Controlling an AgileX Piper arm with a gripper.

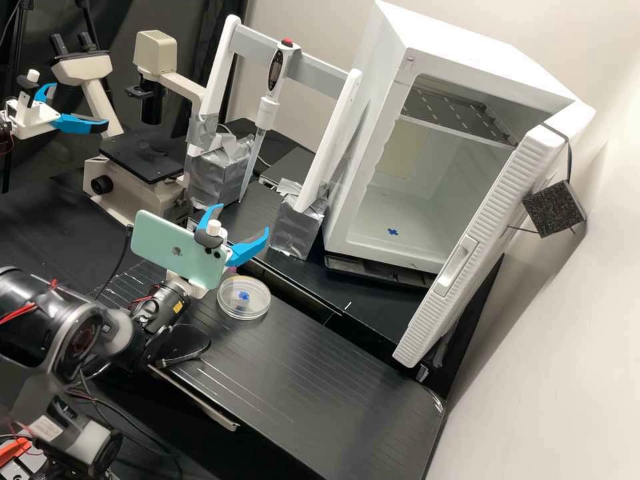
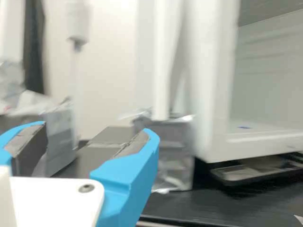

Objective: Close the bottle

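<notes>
Task sentence says bottle; the vessel we note is a shallow, clear, round dish (image 1: pixel 259 304), flat on the dark panel (image 1: pixel 320 373) near the arm's wrist, a small blue mark (image 1: pixel 244 296) at its middle. Gripper (image 1: pixel 243 219) hangs above and beyond it, beside the phone (image 1: pixel 175 249), fingers (image 2: pixel 128 175) spread with nothing between them. We cannot tell if a lid is seated.

Handling, by our judgement: light, thin-walled plastic, stiff but brittle, smooth enough to skate on the panel if nudged. We would grip low on opposite sides of the rim, level, with a soft squeeze; too hard and the wall may crack or spring out. Any lid wants holding by its edge and lowering square, since a tilt could jam it. We reckon the closing grip is yet to be made.
</notes>
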